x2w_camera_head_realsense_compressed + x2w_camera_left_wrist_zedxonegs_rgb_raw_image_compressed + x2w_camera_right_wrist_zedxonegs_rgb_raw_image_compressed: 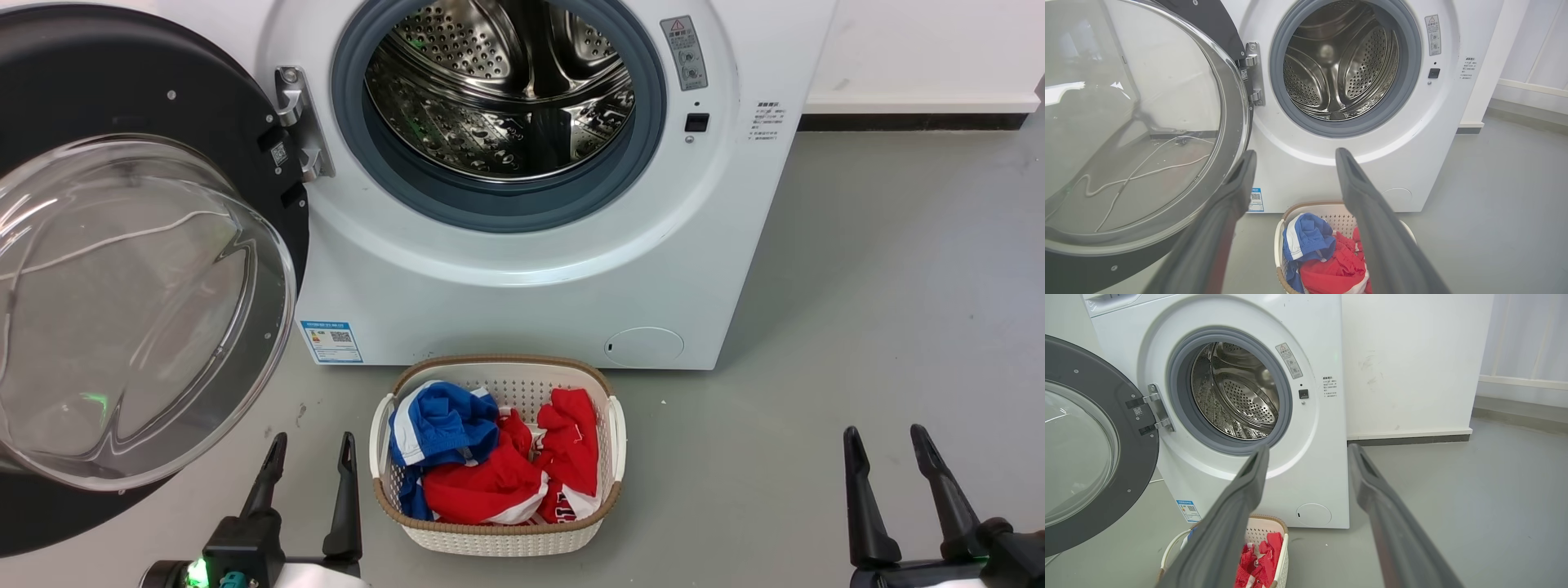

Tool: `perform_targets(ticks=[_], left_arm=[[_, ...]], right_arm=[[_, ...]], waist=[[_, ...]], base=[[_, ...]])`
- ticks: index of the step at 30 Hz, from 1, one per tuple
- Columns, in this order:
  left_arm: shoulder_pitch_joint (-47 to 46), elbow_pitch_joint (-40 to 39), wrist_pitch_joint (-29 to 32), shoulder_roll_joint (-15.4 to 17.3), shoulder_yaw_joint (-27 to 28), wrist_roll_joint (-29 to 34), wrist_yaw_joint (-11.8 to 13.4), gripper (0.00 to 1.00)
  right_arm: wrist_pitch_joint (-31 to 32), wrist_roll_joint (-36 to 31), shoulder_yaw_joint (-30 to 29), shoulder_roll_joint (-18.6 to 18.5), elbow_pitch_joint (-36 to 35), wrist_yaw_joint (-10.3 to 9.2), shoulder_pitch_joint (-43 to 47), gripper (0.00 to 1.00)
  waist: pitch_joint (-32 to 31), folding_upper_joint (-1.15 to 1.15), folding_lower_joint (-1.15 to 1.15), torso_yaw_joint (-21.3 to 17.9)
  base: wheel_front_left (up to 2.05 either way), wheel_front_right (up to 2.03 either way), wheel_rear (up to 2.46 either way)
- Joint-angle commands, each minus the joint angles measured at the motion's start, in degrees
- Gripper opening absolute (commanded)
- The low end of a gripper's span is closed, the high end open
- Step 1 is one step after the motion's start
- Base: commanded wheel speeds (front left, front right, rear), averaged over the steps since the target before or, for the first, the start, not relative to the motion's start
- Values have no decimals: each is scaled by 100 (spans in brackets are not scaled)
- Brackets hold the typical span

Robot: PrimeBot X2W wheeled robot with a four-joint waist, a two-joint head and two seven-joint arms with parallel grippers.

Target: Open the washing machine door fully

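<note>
The washing machine door (139, 278) is swung wide open at the left of the head view, hanging off its hinge (298, 122) next to the steel drum (498, 90). There's a grey warning sticker (684, 53) with a red triangle upper right of the opening and a blue-edged sticker (331, 341) with a QR code lower left, but the print is too small to read. The white basket (498, 543) at bottom centre holds blue and red clothes (490, 486). The left fingers (346, 490) and right fingers (861, 498) are both spread apart, gripping nothing.

The head view looks down from close at the washing machine (531, 294). Both wrist views face it from lower. All 3 share the washing machine door (131, 310), drum (498, 90) and basket (502, 360).
</note>
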Motion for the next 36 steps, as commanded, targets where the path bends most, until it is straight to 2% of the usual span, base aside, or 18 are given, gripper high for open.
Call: perform_targets(ticks=[1, 2, 7, 21, 36], left_arm=[[62, 24, 13, -7, 8, -29, 6, 100], [0, 29, 0, 0, 4, -11, 17, 0], [79, 309, 12, -1, -7, -46, 14, 0], [-157, 424, 419, -2, 146, -1690, -117, 0], [-363, 516, 779, -2, 279, -3172, -236, 0]], right_arm=[[-9, 17, 5, 13, 13, -1, 37, 100], [0, 3, 2, 0, 4, 0, 0, 0], [12, 37, 21, 0, 262, 0, 58, 0], [311, 1696, 67, -96, 520, 0, -263, 0], [609, 3158, 74, -156, 759, 0, -557, 0]], waist=[[-4, 0, 0, 7], [-3, 0, 0, 6], [-3, 0, 1, 6], [4, 0, 1, 0], [11, 0, 1, -7]], base=[[0, 0, 0], [0, 0, 0], [0, 0, 0], [0, 0, 0], [0, 0, 0]])
